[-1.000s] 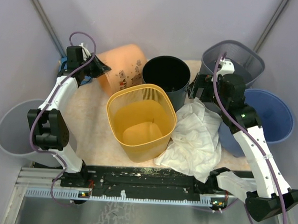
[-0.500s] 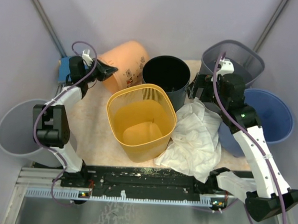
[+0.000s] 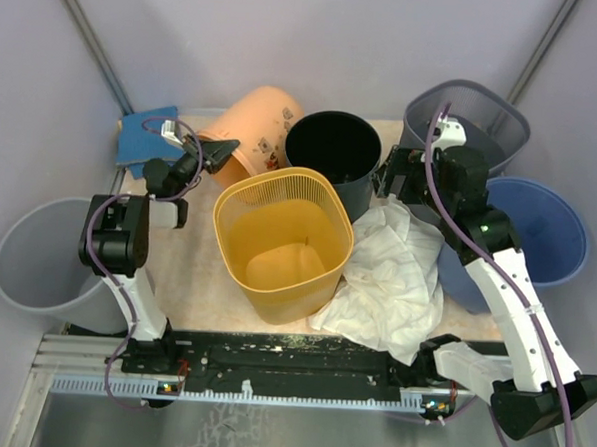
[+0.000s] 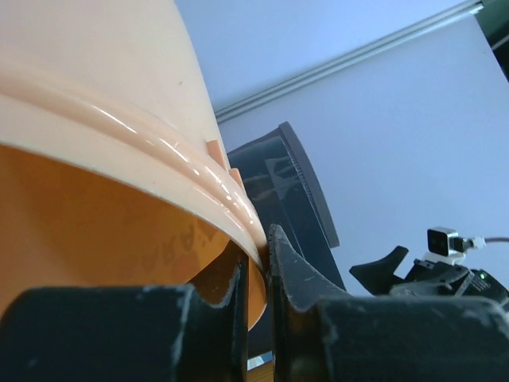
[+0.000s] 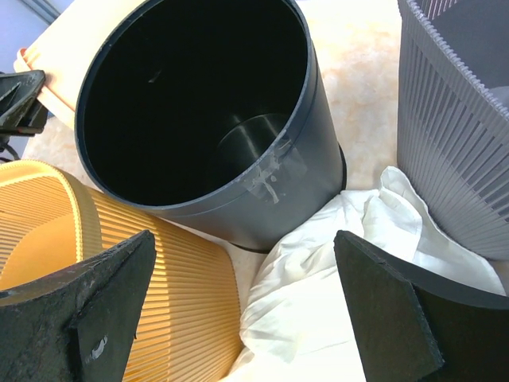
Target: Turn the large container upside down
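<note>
The large container (image 3: 259, 121) is a peach plastic bin with a label, lying tilted on its side at the back left of the table. My left gripper (image 3: 220, 155) is shut on the container's rim, one finger inside and one outside. Close up, the thick rim (image 4: 159, 159) runs down between the pads of my left gripper (image 4: 258, 251). My right gripper (image 3: 401, 179) is open above the gap between the black bin and the white cloth. It holds nothing, and its fingers (image 5: 103, 286) stand wide apart.
A yellow ribbed basket (image 3: 283, 238) sits mid-table, with a black bin (image 3: 332, 150) just behind it. White cloth (image 3: 391, 278) lies to its right. A grey mesh bin (image 3: 469, 117) and a blue bin (image 3: 543, 236) crowd the right. A grey bin (image 3: 31, 260) and a blue item (image 3: 148, 136) are on the left.
My left gripper has closed on the peach rim and moved slightly to the right. The container has shifted slightly with it, and the left arm's move has uncovered the blue item. The right arm has not moved.
</note>
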Available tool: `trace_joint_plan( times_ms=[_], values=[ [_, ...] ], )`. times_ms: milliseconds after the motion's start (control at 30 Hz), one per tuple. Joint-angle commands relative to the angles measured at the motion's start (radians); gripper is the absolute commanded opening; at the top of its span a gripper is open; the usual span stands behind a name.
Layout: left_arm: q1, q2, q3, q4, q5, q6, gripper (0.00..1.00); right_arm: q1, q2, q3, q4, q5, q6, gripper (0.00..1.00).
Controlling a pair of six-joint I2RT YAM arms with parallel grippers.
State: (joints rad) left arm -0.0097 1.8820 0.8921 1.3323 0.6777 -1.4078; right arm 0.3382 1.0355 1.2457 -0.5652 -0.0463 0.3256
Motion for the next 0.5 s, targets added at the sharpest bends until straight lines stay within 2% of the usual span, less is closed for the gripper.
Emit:
trace_joint_plan(
  times_ms=[0, 167, 333, 467],
  values=[
    [-0.027, 0.035, -0.048, 0.333, -0.038, -0.052, 0.0, 0.002, 0.003, 0.036, 0.045, -0.015, 0.012, 0.94],
    [-0.056, 0.063, -0.129, 0.457, -0.115, -0.006, 0.0, 0.002, 0.011, 0.037, 0.048, -0.033, 0.016, 0.94],
    [-0.091, 0.102, -0.167, 0.458, -0.17, 0.073, 0.0, 0.002, 0.02, 0.045, 0.044, -0.055, 0.021, 0.94],
    [-0.106, 0.176, -0.15, 0.458, -0.194, 0.08, 0.0, 0.002, 0.023, 0.056, 0.034, -0.059, 0.02, 0.94]
  ],
)
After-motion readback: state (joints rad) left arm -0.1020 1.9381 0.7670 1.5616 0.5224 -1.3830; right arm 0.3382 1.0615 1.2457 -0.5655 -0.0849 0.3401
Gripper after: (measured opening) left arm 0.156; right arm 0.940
